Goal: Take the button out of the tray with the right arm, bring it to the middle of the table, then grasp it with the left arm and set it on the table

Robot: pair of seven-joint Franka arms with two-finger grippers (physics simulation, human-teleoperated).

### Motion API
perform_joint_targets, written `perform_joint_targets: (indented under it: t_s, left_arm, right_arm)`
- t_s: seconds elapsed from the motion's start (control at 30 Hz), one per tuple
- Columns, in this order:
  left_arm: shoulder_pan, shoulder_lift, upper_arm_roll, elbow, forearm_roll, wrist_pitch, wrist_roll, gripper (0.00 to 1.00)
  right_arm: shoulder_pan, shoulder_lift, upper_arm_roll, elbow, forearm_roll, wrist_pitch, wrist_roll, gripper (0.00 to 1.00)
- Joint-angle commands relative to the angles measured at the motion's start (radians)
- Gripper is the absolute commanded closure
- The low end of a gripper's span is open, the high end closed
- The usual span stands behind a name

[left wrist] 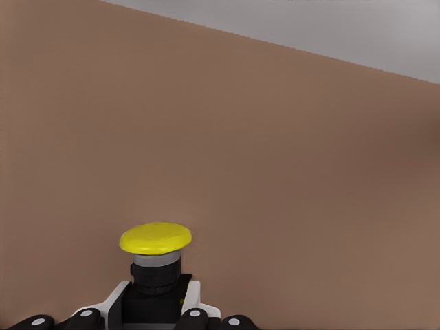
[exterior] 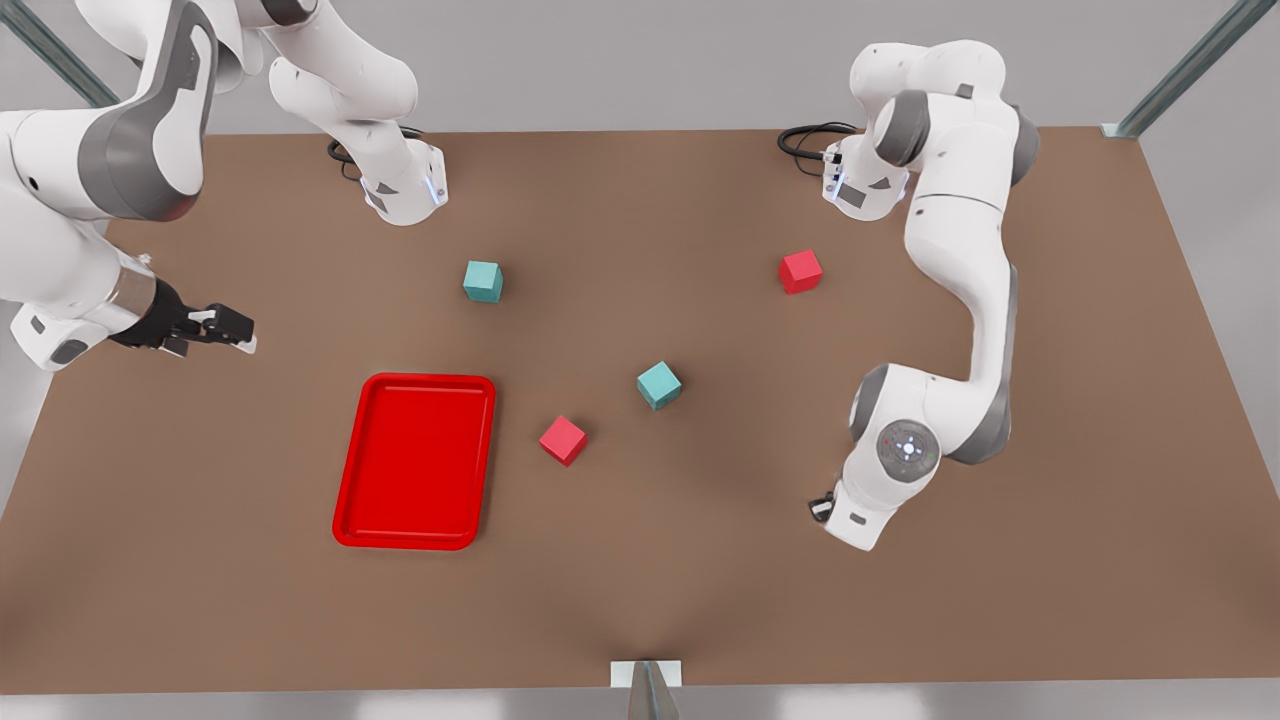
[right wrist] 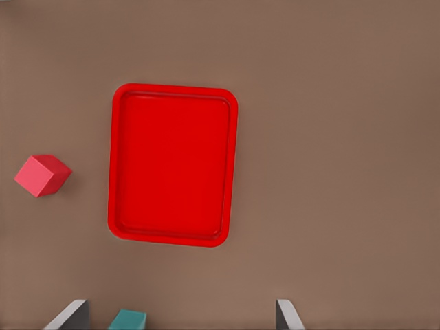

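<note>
- The button (left wrist: 155, 238) is out of the tray (exterior: 345, 470). The left gripper (left wrist: 155, 306) has it, with the black finger pads (left wrist: 118, 302) pinching the black base from both sides and the yellow cap sticking out past the tips.
- In the front view that's the arm at lower right of the frame. Its wrist hides the fingers there.
- The right gripper (exterior: 228, 330) waits at the left edge of the front view, up above the tray, fingers spread with nothing between them.
- Biggest risk, I'd say: only the small base is pinched and the wide cap hangs out front, so if it opens before the base is down on the table (exterior: 700, 600), the button probably tips or rolls.
- I can't tell how high the button is off the table, so a release from here could be a drop.
- The cubes sit well apart from that arm, so bumping one looks unlikely.
- Writing: none I can read. There's a round marking on the left arm's (exterior: 960, 250) joint cover (exterior: 908, 448), but no legible letters.
</note>
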Motion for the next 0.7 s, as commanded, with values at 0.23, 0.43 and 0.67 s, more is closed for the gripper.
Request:
perform_joint_targets:
  t_s: [0.23,0.43,0.67]
  left_arm:
    - [-0.197,0.039,0.055,-0.016,0.470,0.071,-1.262,0.58]
    - [-0.233,0.145,0.056,-0.013,0.813,0.044,-1.723,0.58]
    - [-0.371,0.220,0.088,-0.005,0.872,-0.245,-1.970,0.58]
  right_arm:
    - [-0.006,0.000,-0.001,0.001,0.018,-0.008,-0.006,0.00]
    - [-0.039,0.005,0.001,0.012,0.018,-0.010,-0.011,0.00]
    - [-0.034,0.022,0.006,0.036,0.061,-0.010,-0.008,0.00]
